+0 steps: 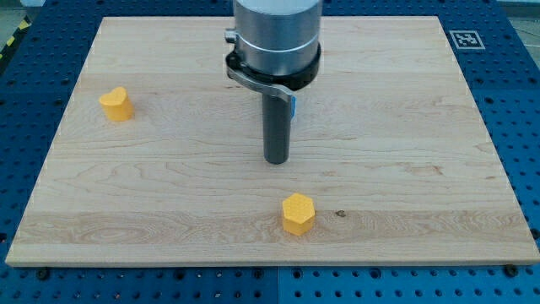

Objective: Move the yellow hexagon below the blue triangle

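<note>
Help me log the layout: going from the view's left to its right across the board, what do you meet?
Yellow block near the left edge → my tip → yellow hexagon. A sliver of blue peeks out behind the rod, overlapping it, so I leave it unplaced.

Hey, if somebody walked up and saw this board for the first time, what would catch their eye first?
First, the big grey arm coming down from the view's top centre, ending in a dark rod with my tip near the board's middle. Next, the yellow hexagon just below the tip, toward the view's bottom, not touching it. A second yellow block sits far left, and a sliver of blue block peeks from behind the rod.
</note>
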Robot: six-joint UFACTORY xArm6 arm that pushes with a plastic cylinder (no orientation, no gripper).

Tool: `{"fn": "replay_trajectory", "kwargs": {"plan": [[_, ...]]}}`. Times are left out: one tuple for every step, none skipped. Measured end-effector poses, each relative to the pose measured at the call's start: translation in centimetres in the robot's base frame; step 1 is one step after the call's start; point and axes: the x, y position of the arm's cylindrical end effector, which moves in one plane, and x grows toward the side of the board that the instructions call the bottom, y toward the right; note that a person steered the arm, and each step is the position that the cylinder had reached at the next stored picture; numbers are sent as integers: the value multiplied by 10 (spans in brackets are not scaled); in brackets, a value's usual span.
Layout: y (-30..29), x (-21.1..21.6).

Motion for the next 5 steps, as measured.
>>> {"fn": "replay_trajectory", "kwargs": {"plan": [[37, 13], [63, 55], [64, 102], [56, 125], [24, 125]]}}
